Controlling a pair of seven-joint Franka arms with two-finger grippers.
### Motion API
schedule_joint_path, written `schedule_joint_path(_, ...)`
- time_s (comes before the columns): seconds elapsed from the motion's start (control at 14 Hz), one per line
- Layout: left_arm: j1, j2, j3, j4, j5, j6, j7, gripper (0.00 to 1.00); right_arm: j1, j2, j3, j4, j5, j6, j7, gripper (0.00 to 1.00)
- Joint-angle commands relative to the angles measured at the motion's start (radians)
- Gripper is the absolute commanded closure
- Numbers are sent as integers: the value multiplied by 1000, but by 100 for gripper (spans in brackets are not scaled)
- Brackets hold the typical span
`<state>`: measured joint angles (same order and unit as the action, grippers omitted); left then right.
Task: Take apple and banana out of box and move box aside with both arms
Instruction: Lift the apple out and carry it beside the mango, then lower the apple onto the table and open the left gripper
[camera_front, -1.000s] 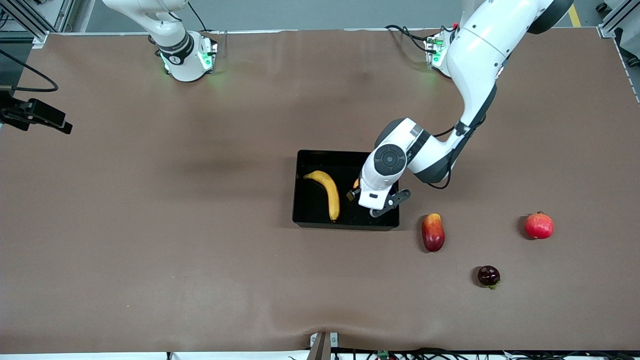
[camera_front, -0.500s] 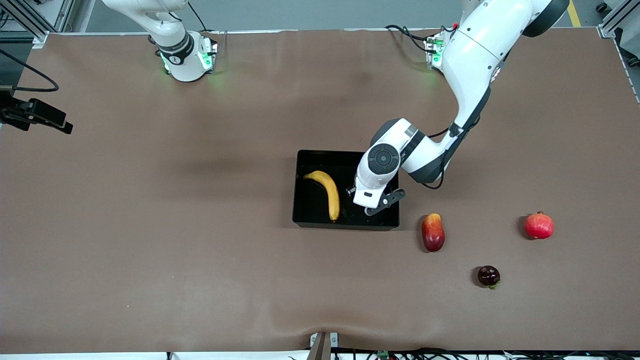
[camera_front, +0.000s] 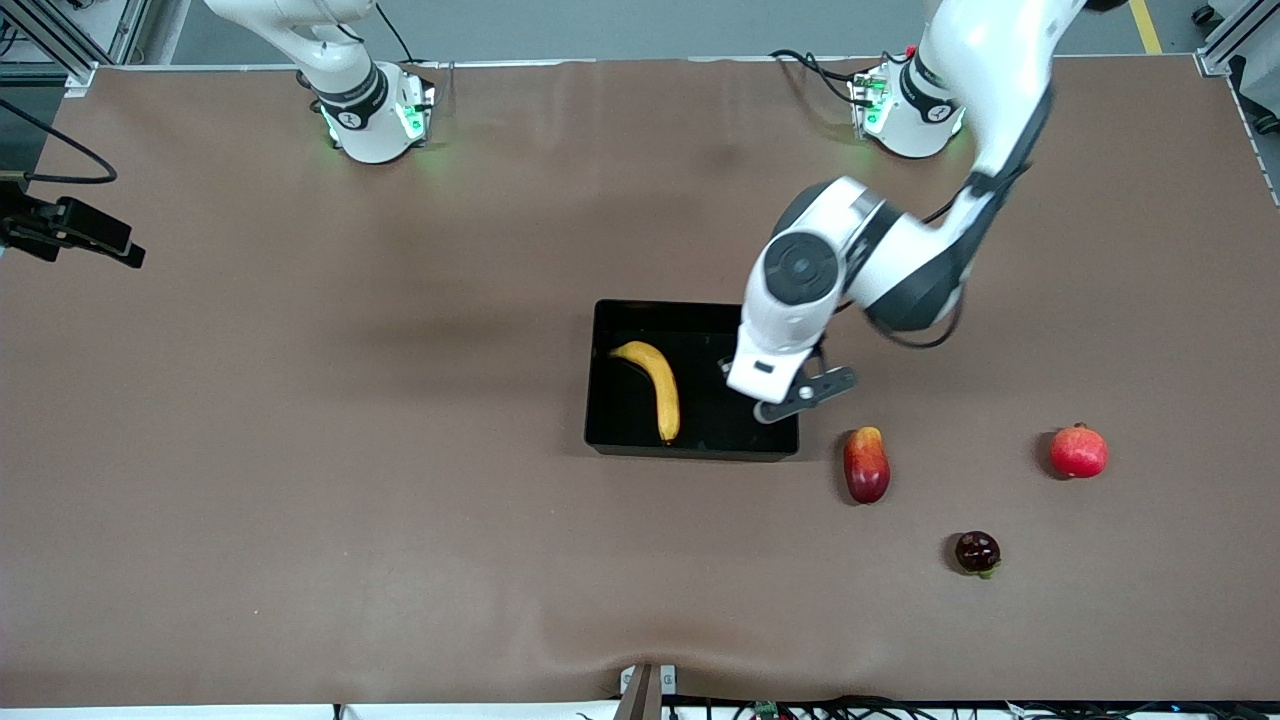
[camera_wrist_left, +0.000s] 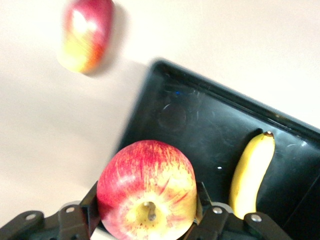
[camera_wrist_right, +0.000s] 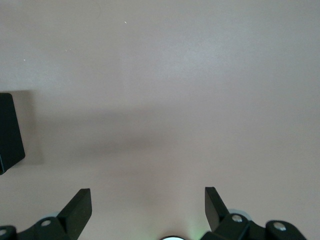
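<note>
While the left tool (camera_wrist_left: 147, 220) pinches the apple (camera_wrist_left: 146, 190) above the box (camera_wrist_left: 210, 135), the right tool (camera_wrist_right: 148, 205) waits spread.

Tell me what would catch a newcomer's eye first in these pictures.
Most striking is the left hand closed on a red-and-yellow apple, held over the black tray at mid-table. A yellow banana lies inside that tray. The right hand waits open above bare table, while a mango lies beside the tray toward the left arm's end.

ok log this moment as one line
left gripper: shut on apple, over box | banana: in box | right gripper: open, waiting
</note>
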<state>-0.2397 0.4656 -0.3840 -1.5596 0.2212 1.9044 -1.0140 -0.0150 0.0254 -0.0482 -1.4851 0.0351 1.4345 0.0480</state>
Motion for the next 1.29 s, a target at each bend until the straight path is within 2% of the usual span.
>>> schedule_joint_path(0.0, 98, -70, -3, -5, -28, -70, 151, 100, 1, 5, 5, 16, -6, -12, -8, 0)
schedule_joint_path(0.5, 399, -56, -1, -48, -19, -85, 543, 100, 12, 7, 7, 14, -4, -12, 4, 0)
schedule_joint_path(0.71, 508, 8, 2, -54, -16, -22, 667, 100, 12, 7, 7, 14, -4, -12, 3, 0)
schedule_joint_path(1.0, 548, 140, 4, -65, 66, 189, 696, 100, 10, 7, 7, 14, -4, -12, 3, 0)
schedule_joint_path(1.21, 545, 223, 7, -56, 124, 277, 695, 100, 12, 7, 7, 14, -4, -12, 3, 0)
